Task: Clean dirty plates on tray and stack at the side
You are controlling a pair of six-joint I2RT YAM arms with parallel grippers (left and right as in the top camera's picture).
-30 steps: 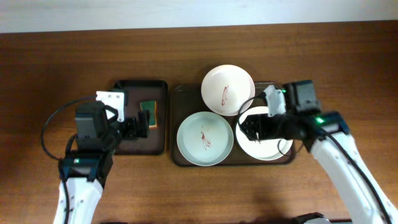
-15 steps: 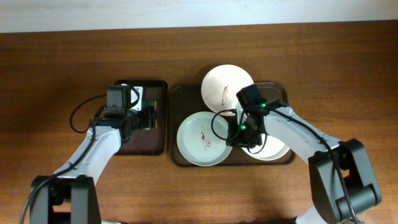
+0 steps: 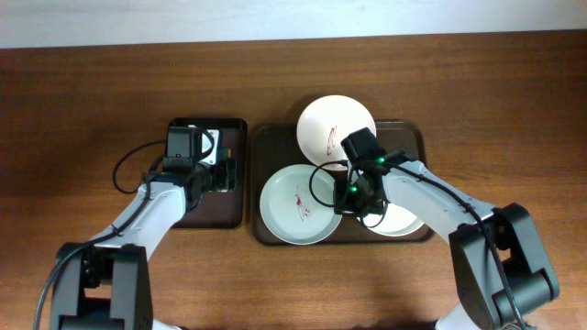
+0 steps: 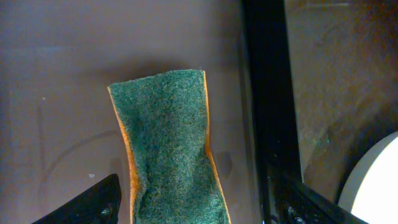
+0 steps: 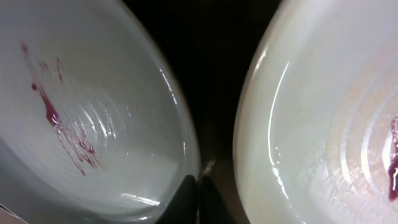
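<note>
Three white plates are on the dark brown tray [image 3: 266,137]. The back plate [image 3: 330,124] and the front-left plate [image 3: 295,203] carry red streaks. My right arm covers much of the front-right plate [image 3: 408,220]. The right gripper [image 3: 341,188] [image 5: 199,186] is down between the front-left plate [image 5: 93,112] and the front-right plate. It is shut, its tips meeting at the front-left plate's rim. My left gripper [image 3: 222,174] [image 4: 193,208] stands open around a green sponge [image 4: 168,149] with orange edges, with a gap on both sides.
The sponge lies in a smaller black tray [image 3: 188,206] left of the brown tray. That tray's raised black rim [image 4: 264,93] runs just right of the sponge. Bare wooden table [image 3: 92,92] surrounds both trays.
The right gripper has moved left off the front-right plate into the gap between plates and shut. The left gripper has come down over the sponge.
</note>
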